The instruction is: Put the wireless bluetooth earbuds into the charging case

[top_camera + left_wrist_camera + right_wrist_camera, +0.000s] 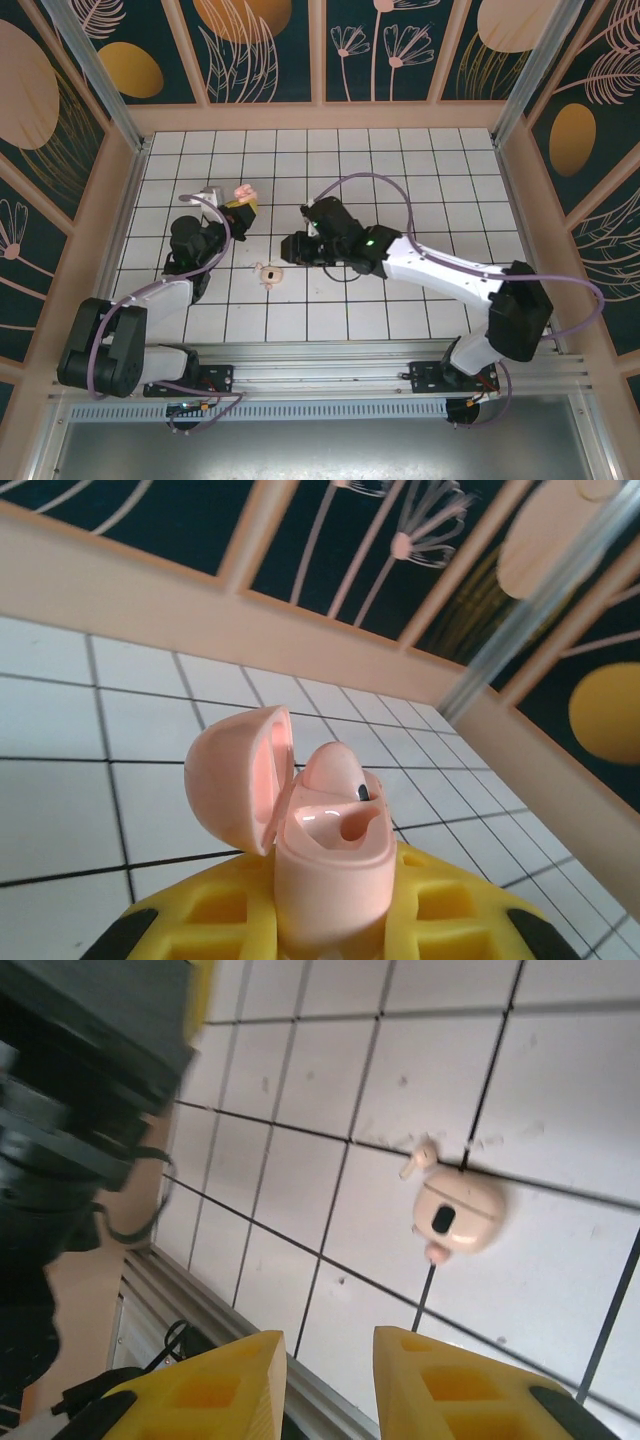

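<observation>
My left gripper (238, 208) is shut on the pink charging case (243, 192), holding it upright above the tiled table. Up close, the case (335, 870) sits between the yellow fingers (200, 920) with its lid (235, 780) swung open to the left. One earbud (335, 770) sits in the far slot; the near slot is empty. A case-sized, rounded whitish-pink object (270, 273) lies on a tile between the arms. My right gripper (288, 250) hovers just right of it. In the right wrist view that object (455, 1215) lies ahead of the open, empty right gripper (330, 1360).
The left arm's black body (70, 1110) stands close to the right gripper's left. An aluminium rail (320, 360) runs along the table's near edge. Wooden walls (320, 115) and metal posts (100, 70) enclose the white tiled floor (420, 180).
</observation>
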Motion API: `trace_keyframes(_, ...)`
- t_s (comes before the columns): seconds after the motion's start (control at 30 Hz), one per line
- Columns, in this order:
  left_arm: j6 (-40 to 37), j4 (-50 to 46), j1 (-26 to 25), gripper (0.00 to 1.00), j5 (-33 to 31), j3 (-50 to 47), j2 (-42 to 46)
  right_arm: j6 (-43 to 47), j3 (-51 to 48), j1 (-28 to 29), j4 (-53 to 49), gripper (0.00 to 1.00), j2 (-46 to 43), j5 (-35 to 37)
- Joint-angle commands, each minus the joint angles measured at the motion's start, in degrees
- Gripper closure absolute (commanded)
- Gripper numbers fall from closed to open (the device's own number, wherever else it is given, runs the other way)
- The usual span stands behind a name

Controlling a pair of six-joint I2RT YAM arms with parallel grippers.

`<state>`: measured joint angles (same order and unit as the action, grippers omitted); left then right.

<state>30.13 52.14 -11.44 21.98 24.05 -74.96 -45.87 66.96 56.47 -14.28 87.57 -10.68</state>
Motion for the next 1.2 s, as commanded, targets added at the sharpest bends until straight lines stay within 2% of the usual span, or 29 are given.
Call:
trace_keyframes(0.0,3.9,2.5,1.6,0.96,-2.4,-0.8,0.2,-6.8,2.4,1.8,0.1,0.7,3.6,2.2)
trace_keyframes(0.33,5.9,-4.7,4.4,0.96,-9.5,-1.0,2.0,-11.6,9.5,4.8,-5.7,0.66,15.7,0.3)
trace_keyframes(0.57,7.2,-4.4,6.7,0.97,-9.2,-0.8,1.2,-11.4,13.6,5.0,-10.3,0.63,21.9,0.4)
trace_keyframes(0.77,7.3,-4.9,7.9,0.97,-9.5,-1.4,2.5,-9.8,18.2,5.1,-15.2,0.55,26.9,1.3)
trace_keyframes(1.17,8.4,-2.5,8.0,0.97,-8.2,-1.6,0.7,-7.5,22.0,5.0,-17.4,0.55,32.0,0.5)
